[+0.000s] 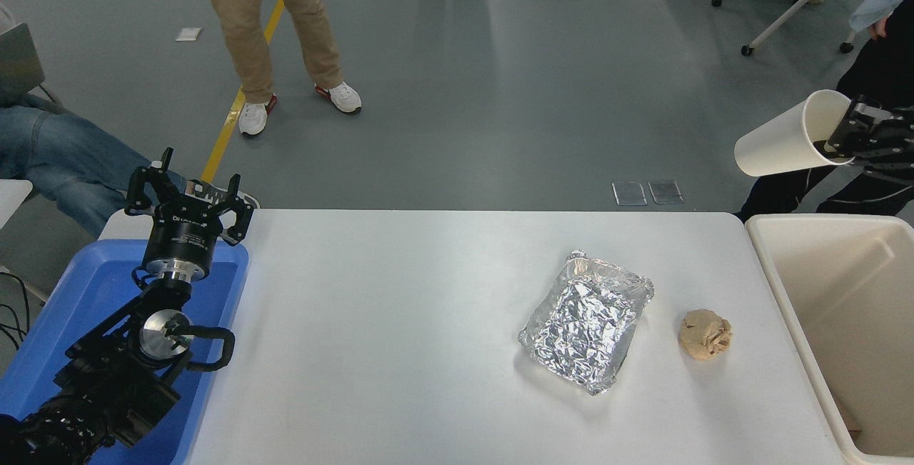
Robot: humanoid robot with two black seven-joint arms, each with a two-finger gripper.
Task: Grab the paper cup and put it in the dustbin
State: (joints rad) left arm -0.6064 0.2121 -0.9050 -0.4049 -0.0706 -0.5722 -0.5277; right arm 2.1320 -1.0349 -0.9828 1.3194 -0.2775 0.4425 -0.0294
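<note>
White table [400, 351], crumpled foil tray [585, 321], tan paper ball [705, 334] just beside it

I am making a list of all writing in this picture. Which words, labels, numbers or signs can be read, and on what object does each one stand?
No text can be read with confidence.
Left gripper, parked over the blue tray: light lettering on its black body, too small and blurred to read.
Paper cup, held by the right gripper: plain, no print.
Dustbin, foil tray, crumpled paper ball: no print visible.
</note>
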